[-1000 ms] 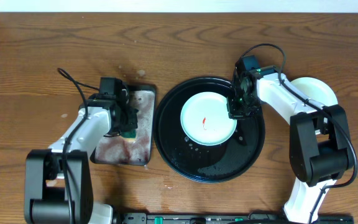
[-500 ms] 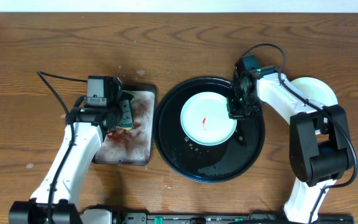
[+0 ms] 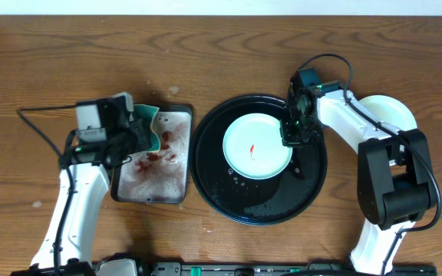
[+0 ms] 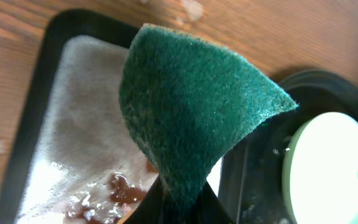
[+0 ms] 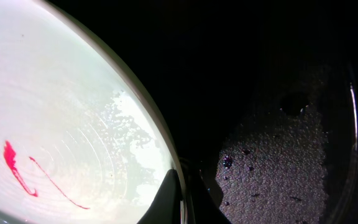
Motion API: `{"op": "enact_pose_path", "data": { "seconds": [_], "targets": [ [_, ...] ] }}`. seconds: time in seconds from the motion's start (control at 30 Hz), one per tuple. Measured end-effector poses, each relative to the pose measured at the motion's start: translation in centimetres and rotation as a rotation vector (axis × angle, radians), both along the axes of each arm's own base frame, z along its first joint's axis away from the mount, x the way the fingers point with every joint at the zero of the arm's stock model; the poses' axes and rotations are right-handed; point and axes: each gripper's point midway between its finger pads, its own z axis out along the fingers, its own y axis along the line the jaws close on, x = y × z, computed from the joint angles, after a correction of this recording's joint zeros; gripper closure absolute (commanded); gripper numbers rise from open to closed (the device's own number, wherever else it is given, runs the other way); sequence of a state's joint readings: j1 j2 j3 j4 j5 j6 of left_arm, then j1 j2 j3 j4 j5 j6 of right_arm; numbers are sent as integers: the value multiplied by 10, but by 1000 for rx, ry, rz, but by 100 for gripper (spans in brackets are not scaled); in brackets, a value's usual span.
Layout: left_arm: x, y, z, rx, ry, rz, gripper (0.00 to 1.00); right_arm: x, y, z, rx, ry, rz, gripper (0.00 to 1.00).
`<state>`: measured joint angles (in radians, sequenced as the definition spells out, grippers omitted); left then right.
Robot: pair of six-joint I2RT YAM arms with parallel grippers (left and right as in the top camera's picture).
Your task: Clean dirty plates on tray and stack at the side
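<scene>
Our right claw (image 3: 292, 132) is clamped on the right rim of the mint-green plate (image 3: 255, 146), and the wrist view shows its two fingertips pinching the edge. Our left claw (image 3: 140, 132) is closed on a green scouring pad (image 4: 191, 118), which it holds above the far end of the small rectangular tray (image 3: 159, 184). Under everything is the wooden table (image 3: 221, 54). The round black tray (image 3: 263, 207) lies at centre, its floor wet and beaded with droplets, and the plate sits in its upper middle. The rectangular tray is just beside its left rim and carries pale foam and red sauce blots (image 3: 156, 157). The rims of the two trays lie between pad and plate. At the far right a pale plate (image 3: 397, 111) rests on the table, partly hidden by the right arm (image 3: 344, 115); we cannot tell whether others lie beneath it. A thin red smear (image 3: 252, 149) marks the mint-green plate's face.
</scene>
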<state>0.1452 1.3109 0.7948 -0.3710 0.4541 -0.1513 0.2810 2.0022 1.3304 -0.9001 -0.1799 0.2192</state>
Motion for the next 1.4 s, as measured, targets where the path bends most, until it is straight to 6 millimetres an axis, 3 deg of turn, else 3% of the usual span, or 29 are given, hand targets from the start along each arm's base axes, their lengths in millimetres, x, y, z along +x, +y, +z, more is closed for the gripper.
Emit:
{"op": "enact_pose_path", "data": {
  "seconds": [0.23, 0.5, 1.4],
  "targets": [
    [-12, 4, -1, -229, -54, -31, 93, 0, 0, 0, 0, 0, 0, 99],
    [-19, 19, 5, -343, -92, -2, 92, 0, 0, 0, 0, 0, 0, 99],
    [-20, 12, 13, -389, -114, -35, 93, 0, 0, 0, 0, 0, 0, 99]
  ]
}}
